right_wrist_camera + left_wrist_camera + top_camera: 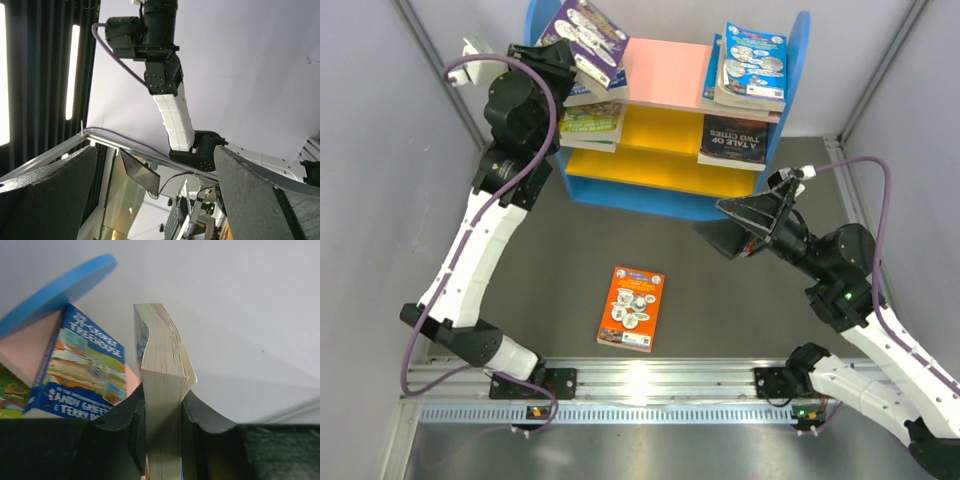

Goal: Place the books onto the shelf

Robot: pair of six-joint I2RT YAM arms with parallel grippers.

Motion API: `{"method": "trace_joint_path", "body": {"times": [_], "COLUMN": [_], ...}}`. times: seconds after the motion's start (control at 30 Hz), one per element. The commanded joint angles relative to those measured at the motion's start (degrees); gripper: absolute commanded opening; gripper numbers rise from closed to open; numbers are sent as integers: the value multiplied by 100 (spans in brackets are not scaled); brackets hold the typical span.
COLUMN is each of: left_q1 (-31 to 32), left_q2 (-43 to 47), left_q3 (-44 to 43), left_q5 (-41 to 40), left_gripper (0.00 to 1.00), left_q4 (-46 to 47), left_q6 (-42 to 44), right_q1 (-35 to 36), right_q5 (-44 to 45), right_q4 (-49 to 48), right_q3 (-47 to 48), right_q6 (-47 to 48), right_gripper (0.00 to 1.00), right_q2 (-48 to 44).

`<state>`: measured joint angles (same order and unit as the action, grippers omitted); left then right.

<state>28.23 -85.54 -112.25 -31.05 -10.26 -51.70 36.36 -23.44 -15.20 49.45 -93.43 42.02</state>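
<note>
Evidently your left tool (162, 415) pinched the purple book (588, 38) upper left, over the shelf's pink top board (665, 72); your right tool (720, 224) gaped empty.

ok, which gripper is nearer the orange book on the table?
Right. The right gripper hangs open beyond the orange book, to its right; left gripper is up at the shelf top.

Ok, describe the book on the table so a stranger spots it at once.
Find the blue-sided shelf with the pink top at the far end. On the dark table in front of it lies the orange book, flat and alone; all others are up at the shelf.
</note>
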Motion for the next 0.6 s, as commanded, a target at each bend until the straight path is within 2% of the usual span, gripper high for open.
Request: {"method": "trace_joint_path", "body": {"times": [0.0,0.3,0.4,0.47,0.57], "left_q1": [-107,-336,-336,-353,-476], "left_q2": [28,-349,-376,-455,-700], "left_q3": [482,616,564,441,81], "left_q5": [-867,-1166,-1534,-1693,-1519], "left_gripper": [0,0,6,19,47], "left_q4": [1261,702,333,-10,-169], "left_q6": [-375,-1263,-1412,-1457,-1282], "right_q1": [-155,-445,-559,-647,-753], "right_q5": [-231,-433,-503,-565,-635], "right_q4": [-272,-528,-571,-615,-695], "right_q3": [-84,-304,-340,-383,-445], "right_q6": [-17,-237,-316,-369,-466], "right_gripper": [100,100,100,100,100], "right_q2": [-45,-1,-10,-27,-45]}}
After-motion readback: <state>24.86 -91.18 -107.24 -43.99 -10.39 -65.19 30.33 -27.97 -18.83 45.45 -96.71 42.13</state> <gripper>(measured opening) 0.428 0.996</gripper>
